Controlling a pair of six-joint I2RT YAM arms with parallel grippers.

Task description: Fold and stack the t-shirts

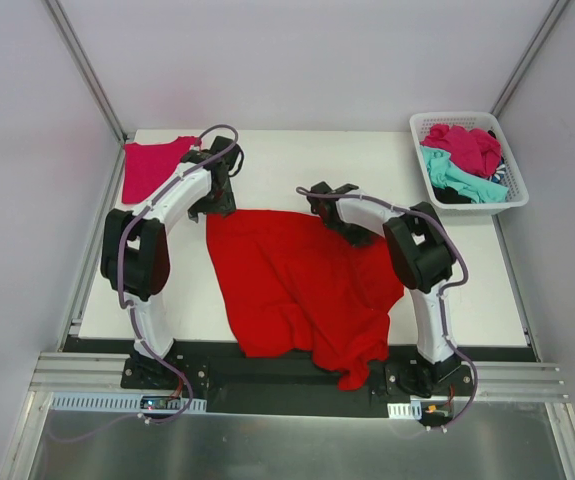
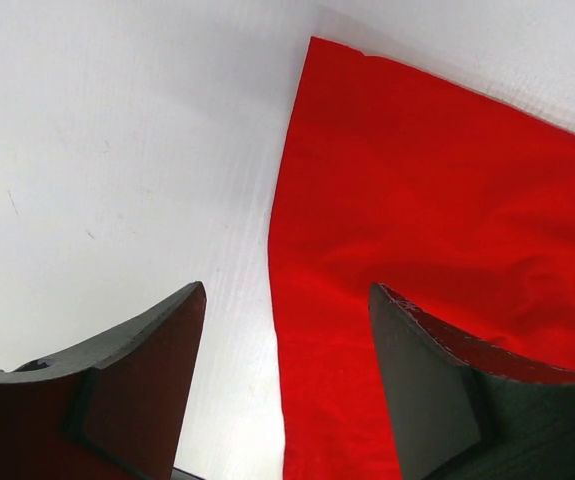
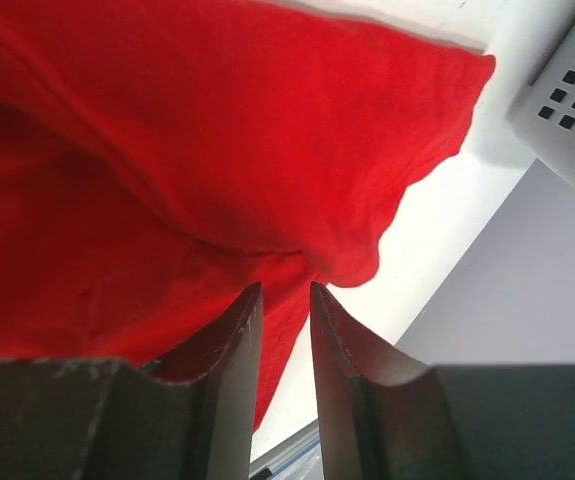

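A large bright red t-shirt (image 1: 297,280) lies spread over the middle of the table, and its near end droops over the front edge. My left gripper (image 1: 217,198) hovers at the shirt's far left corner. It is open, and its fingers straddle the red shirt's (image 2: 427,200) straight left edge with nothing between them (image 2: 287,287). My right gripper (image 1: 324,207) is at the shirt's far edge. Its jaws (image 3: 286,285) stand a narrow gap apart, just short of a rumpled lip of the red cloth (image 3: 217,150), and the frames show no cloth clamped. A magenta-pink t-shirt (image 1: 152,165) lies at the back left.
A white lattice basket (image 1: 422,128) stands at the back right corner, holding magenta (image 1: 467,145), teal (image 1: 452,175) and dark shirts. Its corner (image 3: 567,90) shows in the right wrist view. Bare white tabletop (image 2: 117,150) lies left of the red shirt.
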